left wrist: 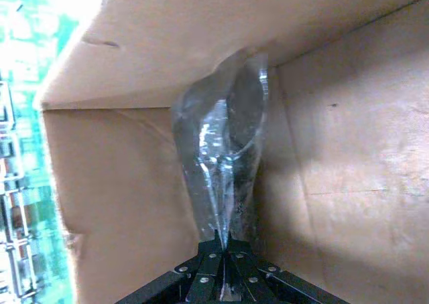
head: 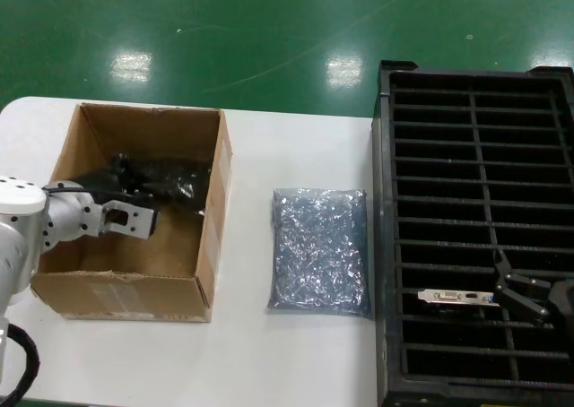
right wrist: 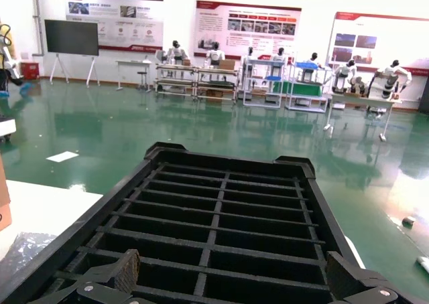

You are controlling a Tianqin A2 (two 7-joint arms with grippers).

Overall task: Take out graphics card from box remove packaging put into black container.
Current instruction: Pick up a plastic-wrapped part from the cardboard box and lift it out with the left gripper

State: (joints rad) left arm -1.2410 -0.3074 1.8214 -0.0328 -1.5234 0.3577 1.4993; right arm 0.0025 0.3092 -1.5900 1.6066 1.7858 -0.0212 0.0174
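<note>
The left gripper [left wrist: 224, 267] reaches into the box [head: 134, 290] on the white table [head: 269, 362], its fingers pressed together on the crinkly packaging [left wrist: 224, 157], which stands up inside against the cardboard walls. A flatter bluish-grey bag [head: 320, 250] lies on the table between the box and the black container [head: 475, 93]. One graphics card [head: 456, 297] sits in a near slot of that container, with the right gripper [head: 529, 295] spread wide just beside its bracket.

hidden: contents of packaging [left wrist: 224, 157], behind glare | cut off: black container [head: 387, 246] at right and bottom frame edges | mostly sunk in slot: graphics card [head: 456, 297]
</note>
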